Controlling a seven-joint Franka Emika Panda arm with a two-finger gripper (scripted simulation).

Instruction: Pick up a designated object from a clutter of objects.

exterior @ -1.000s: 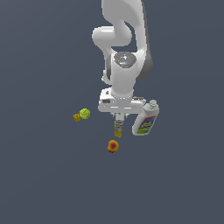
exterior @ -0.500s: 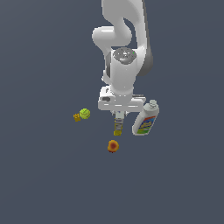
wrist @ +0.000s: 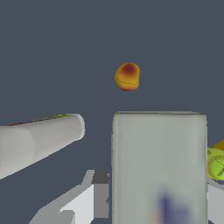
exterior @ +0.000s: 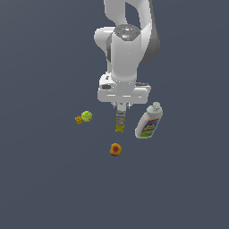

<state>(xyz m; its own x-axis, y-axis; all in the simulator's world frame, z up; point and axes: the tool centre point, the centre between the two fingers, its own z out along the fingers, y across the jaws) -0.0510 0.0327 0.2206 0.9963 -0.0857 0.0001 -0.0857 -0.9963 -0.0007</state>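
Gripper holding slim box above dark grey surface.

The orange round item (exterior: 116, 149) lies nearest. Behind it, the slim box hangs in the gripper (exterior: 121, 108); the fingers are closed on it. The wide white bottle (exterior: 149, 121) lies at the exterior view's right, the yellow-green ball (exterior: 86, 116) and yellow block (exterior: 78, 120) at its left.

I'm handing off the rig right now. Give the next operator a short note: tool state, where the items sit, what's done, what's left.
Tool: holding the slim box and rising with it.
Wide white bottle lies on the exterior view's right of it; yellow-green ball and tiny yellow block on the left; orange round item nearer the camera.
Done: slim box grasped, lift begun.
Left: lift it clear.
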